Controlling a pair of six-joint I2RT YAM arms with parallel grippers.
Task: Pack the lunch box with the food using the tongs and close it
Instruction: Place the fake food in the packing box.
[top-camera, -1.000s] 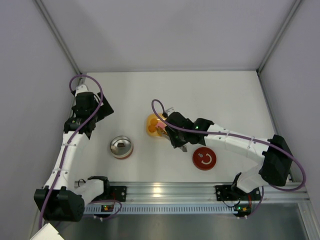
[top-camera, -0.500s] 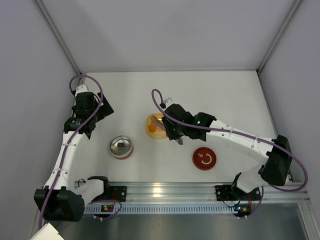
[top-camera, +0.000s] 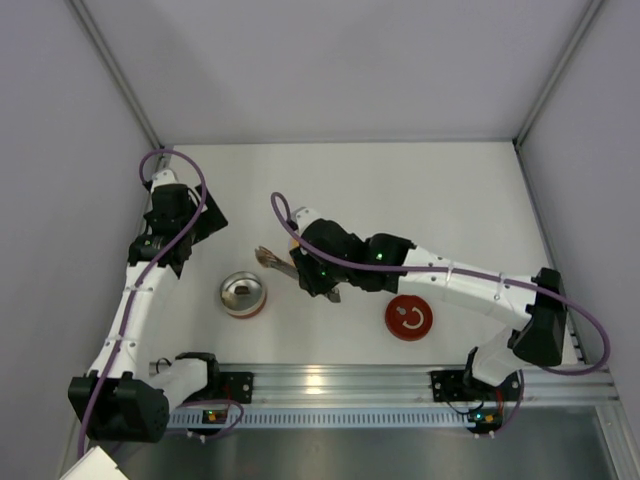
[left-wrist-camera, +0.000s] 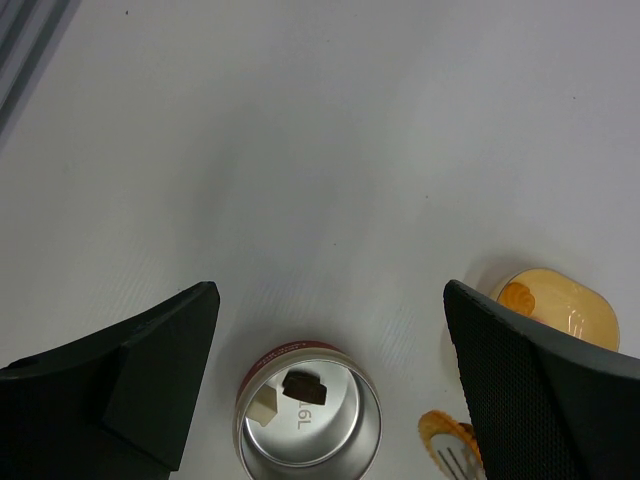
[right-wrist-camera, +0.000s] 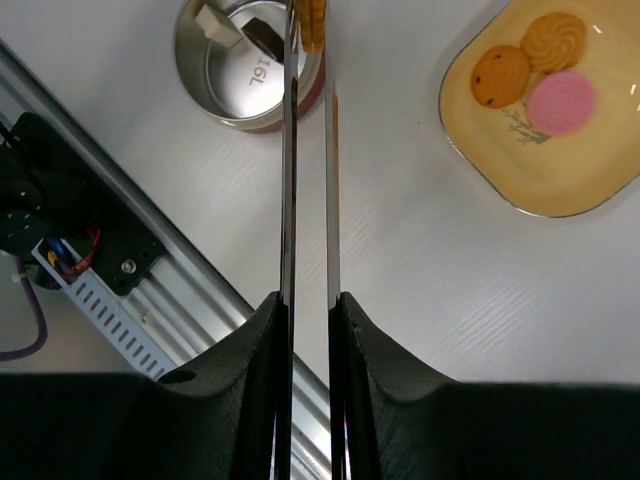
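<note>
The lunch box (top-camera: 243, 294) stands open, a silver round tin with a red band. In it lie a dark brown piece (left-wrist-camera: 303, 387) and a white piece (left-wrist-camera: 262, 405). My right gripper (top-camera: 318, 270) is shut on the tongs (right-wrist-camera: 288, 180), whose tips pinch an orange cookie (right-wrist-camera: 312, 22). In the left wrist view that cookie (left-wrist-camera: 445, 430) hangs just right of the lunch box (left-wrist-camera: 308, 420). My left gripper (left-wrist-camera: 330, 300) is open and holds nothing, back-left of the box.
A yellow dish (right-wrist-camera: 470, 140) holds a chip cookie (right-wrist-camera: 500, 75), a swirl cookie (right-wrist-camera: 557, 38) and a pink round (right-wrist-camera: 560, 102). A flat red disc (top-camera: 408, 318) lies in front of the right arm. An aluminium rail (top-camera: 330, 382) runs along the near edge.
My right arm has swung left from over the yellow dish towards the lunch box, carrying the tongs with the orange cookie. The left arm has not moved.
</note>
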